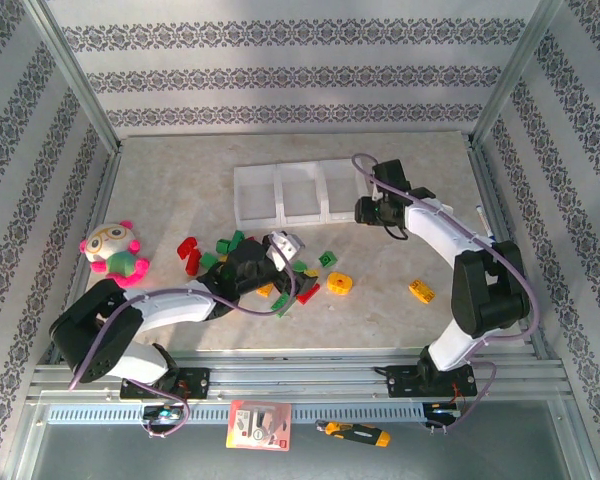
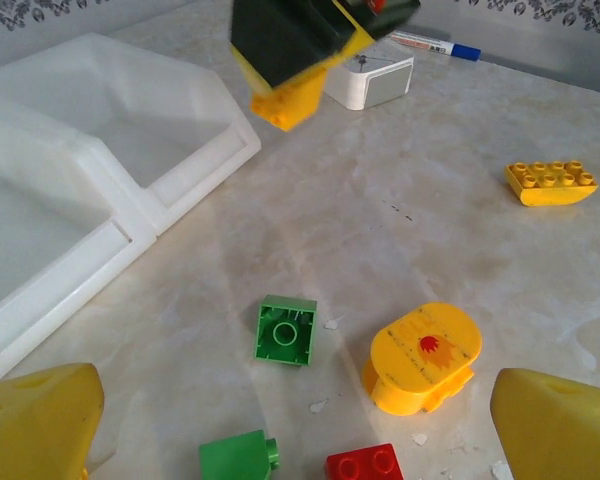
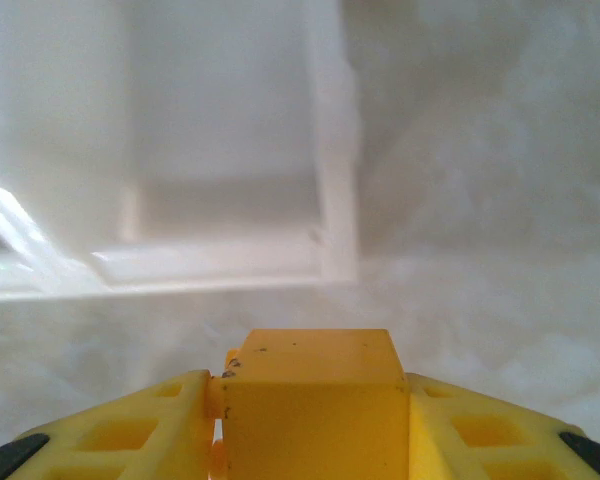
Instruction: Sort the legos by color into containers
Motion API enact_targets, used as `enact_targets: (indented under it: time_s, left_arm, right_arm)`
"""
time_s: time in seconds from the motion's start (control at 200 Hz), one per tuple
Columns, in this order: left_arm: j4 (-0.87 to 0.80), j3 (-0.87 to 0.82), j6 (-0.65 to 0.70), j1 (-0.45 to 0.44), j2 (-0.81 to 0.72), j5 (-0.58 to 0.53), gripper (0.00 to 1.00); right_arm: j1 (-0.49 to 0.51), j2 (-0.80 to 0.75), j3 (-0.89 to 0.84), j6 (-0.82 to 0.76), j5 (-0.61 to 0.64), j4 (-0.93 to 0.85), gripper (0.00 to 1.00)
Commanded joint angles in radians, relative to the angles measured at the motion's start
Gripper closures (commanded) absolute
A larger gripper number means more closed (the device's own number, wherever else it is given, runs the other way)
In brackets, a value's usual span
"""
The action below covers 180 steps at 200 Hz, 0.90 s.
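The right gripper [image 1: 366, 210] is closed tight on a yellow brick [image 3: 308, 385], held above the desk [image 1: 180, 190] just off the near right corner of the bins [image 1: 295, 190]. From the right wrist, the brick sits squarely between the two yellow fingers [image 3: 150, 420], with the end bin's wall ahead and a little to the left. The left wrist view shows the same brick hanging in the air, close to the bin corner and not over a compartment. The left gripper [image 2: 295, 428] hangs low over the legos [image 1: 280, 270], its fingers spread wide with nothing between them. The pile lies scattered in front of the bins, toward the middle of the desk. Ahead of the left gripper lie a green brick [image 2: 286, 329] with its hollow side up, a rounded yellow piece [image 2: 425, 357] bearing a red mark, a second green brick [image 2: 238, 458] and a red brick [image 2: 365, 465] at the view's lower edge. A long yellow brick [image 2: 550, 182] lies apart to the right, studs up. A white clock [image 2: 370, 80] and a marker [image 2: 435, 45] lie beyond the right gripper. A plush toy [image 1: 115, 250] sits near the left wall. A red card [image 1: 258, 425] and a yellow-black tool [image 1: 355, 433] lie below the desk's near edge.
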Motion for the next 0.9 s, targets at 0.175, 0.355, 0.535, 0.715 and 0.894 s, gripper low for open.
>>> enact_targets:
  time_s: [0.175, 0.355, 0.535, 0.715, 0.894]
  left_arm:
    - [0.023, -0.023, -0.018, -0.014, -0.045, -0.049, 0.01]
    - [0.016, -0.031, -0.033, -0.013, -0.058, -0.072, 0.01]
    - [-0.09, 0.013, -0.087, -0.013, -0.069, -0.115, 0.01]
    - [-0.298, 0.098, -0.167, -0.013, -0.082, -0.243, 0.01]
    - [-0.642, 0.296, -0.166, -0.013, -0.009, -0.301, 0.01]
  right_arm:
    - [0.04, 0.216, 0.268, 0.034, -0.004, 0.09, 0.56]
    - [0.04, 0.354, 0.391, 0.03, 0.015, 0.1, 0.51]
    - [0.042, 0.322, 0.37, 0.026, -0.015, 0.152, 0.29]
    - [0.046, 0.144, 0.185, -0.011, -0.079, 0.267, 0.16]
    - [0.054, -0.105, -0.1, -0.076, -0.182, 0.355, 0.1]
